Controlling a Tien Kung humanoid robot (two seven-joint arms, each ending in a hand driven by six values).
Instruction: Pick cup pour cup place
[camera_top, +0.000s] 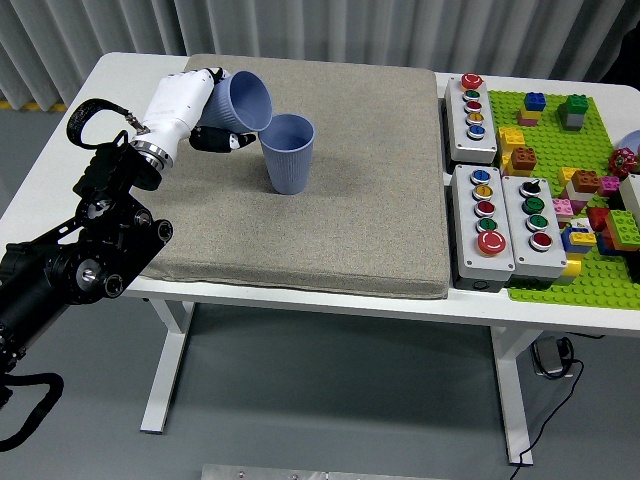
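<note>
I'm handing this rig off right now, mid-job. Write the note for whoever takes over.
Left hand: shut on the tilted cup, held above the mat with its mouth tipped toward the standing cup.
Right hand: not in view.
Standing cup: upright on the mat, left of centre.
Done: cup picked and brought over for the pour.
Left: finish the pour and set the tilted cup down on the mat. Whether anything is flowing cannot be seen.
</note>
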